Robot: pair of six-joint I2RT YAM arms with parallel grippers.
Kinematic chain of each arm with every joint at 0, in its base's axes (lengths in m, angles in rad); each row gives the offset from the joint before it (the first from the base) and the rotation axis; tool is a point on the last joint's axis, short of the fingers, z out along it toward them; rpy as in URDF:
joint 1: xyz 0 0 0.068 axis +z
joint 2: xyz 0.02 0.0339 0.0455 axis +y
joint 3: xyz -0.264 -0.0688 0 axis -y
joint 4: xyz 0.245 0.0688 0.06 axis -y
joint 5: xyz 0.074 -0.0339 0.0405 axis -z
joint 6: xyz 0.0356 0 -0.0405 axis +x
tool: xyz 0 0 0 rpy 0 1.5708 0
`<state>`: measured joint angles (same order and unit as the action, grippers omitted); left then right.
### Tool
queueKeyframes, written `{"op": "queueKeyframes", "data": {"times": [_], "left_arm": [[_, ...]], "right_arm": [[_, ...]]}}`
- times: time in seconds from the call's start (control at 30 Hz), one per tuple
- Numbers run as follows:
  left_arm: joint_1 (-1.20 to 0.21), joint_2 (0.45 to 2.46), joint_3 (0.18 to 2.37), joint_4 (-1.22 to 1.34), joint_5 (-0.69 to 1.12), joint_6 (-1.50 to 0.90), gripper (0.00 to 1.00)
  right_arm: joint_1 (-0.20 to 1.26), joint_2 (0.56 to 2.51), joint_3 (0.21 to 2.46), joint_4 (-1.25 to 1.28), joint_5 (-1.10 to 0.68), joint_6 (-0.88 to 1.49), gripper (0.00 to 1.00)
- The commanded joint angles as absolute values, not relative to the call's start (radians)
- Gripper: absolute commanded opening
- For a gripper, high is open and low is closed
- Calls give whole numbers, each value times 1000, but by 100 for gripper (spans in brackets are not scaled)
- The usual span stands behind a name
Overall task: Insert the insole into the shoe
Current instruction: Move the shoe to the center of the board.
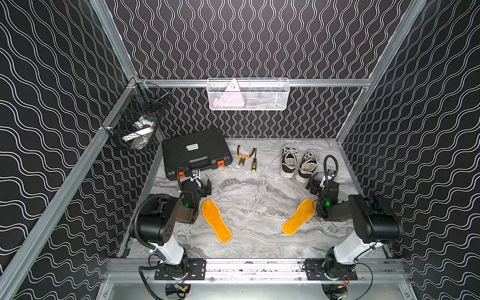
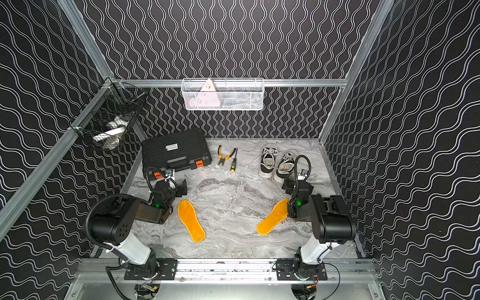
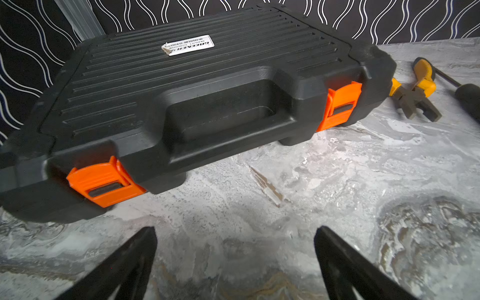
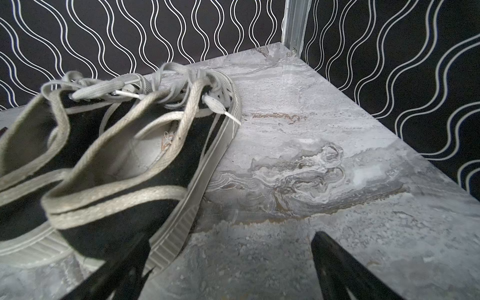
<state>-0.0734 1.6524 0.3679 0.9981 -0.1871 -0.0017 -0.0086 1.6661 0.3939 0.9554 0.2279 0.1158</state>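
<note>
Two orange insoles lie flat on the marble table: one at front left (image 1: 216,220) (image 2: 191,220), one at front right (image 1: 298,218) (image 2: 272,218). A pair of black canvas shoes with pale laces stands at the back right, the left shoe (image 1: 288,161) beside the right shoe (image 1: 308,166) (image 4: 124,161). My left gripper (image 1: 205,185) (image 3: 235,230) hangs open and empty just behind the left insole's toe. Open too, my right gripper (image 1: 314,184) (image 4: 232,236) sits low at the right shoe's heel, with one finger beside the sole. The right arm is beside the right insole's toe.
A closed black toolbox (image 1: 194,153) (image 3: 197,85) with orange latches fills the back left, close ahead of the left gripper. Pliers (image 1: 244,155) and a screwdriver (image 1: 254,162) lie mid-back. A white basket (image 1: 248,94) and a black basket (image 1: 135,122) hang on the walls.
</note>
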Motion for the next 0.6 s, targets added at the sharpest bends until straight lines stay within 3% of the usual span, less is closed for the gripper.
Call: {"op": "queueKeyframes", "data": {"times": [0.0, 0.57], "left_arm": [[-72, 1652, 369, 1030, -195, 6, 100], [-66, 1647, 373, 1012, -170, -3, 100]], "right_arm": [[-9, 1665, 394, 996, 239, 108, 100], [-9, 1665, 394, 994, 239, 108, 100]]}}
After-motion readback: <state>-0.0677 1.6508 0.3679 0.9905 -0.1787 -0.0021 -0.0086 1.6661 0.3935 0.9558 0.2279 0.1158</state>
